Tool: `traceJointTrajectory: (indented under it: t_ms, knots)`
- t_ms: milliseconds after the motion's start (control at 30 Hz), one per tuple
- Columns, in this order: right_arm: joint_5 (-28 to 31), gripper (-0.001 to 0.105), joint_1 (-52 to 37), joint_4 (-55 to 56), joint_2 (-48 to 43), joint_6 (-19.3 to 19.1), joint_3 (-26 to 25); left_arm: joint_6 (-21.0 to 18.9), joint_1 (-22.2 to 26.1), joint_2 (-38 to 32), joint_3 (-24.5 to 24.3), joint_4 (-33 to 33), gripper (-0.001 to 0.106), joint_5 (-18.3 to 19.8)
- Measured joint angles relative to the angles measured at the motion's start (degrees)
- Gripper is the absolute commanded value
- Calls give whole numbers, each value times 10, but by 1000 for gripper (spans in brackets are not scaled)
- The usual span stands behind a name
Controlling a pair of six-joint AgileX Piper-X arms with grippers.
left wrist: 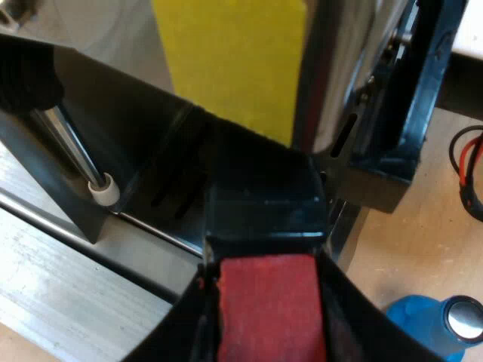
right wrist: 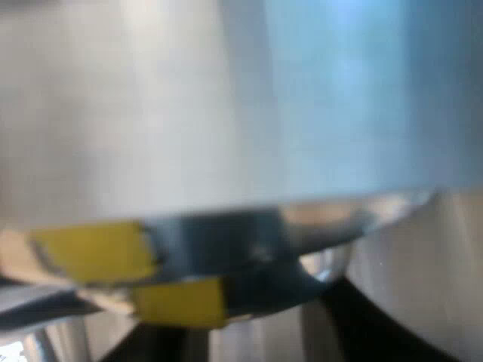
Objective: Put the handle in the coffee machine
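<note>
The holder's dark handle (left wrist: 264, 204) with its red end (left wrist: 270, 309) points at me from the espresso machine's front (left wrist: 136, 136). My left gripper (left wrist: 266, 320) is shut on the handle, one black finger (left wrist: 170, 335) pressed to each side of the red end. The holder's metal head is hidden under the machine's dark front. In the right wrist view a shiny metal surface of the machine (right wrist: 226, 105) stands very close, with yellow tape patches (right wrist: 94, 253) along its lower rim.
A yellow tape strip (left wrist: 234, 60) runs down the machine's metal face. The steam wand (left wrist: 75, 151) with a white tip hangs over the metal drip tray (left wrist: 68, 256). A blue tamper (left wrist: 441, 328) stands on the wooden table by the machine's base.
</note>
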Motion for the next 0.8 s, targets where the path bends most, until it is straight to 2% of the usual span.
traceJointTrajectory:
  t_ms: [33, 267, 400, 633, 800]
  knots:
    - [0, 21, 0, -6, 3, -3, 0, 0, 0, 0, 0, 0, 0, 0]
    - [-11, 20, 0, -33, 6, -38, 2, 0, 0, 0, 0, 1, 0, 0]
    - [-13, 21, 0, -49, 11, -41, 3, 0, 0, 0, 0, 1, 0, 0]
    - [-13, 36, 0, -58, 11, -47, 3, 1, 0, 0, 0, 2, 0, 0]
    - [-12, 36, 0, -57, 11, -48, 3, 1, 0, 0, -1, 2, 0, 0]
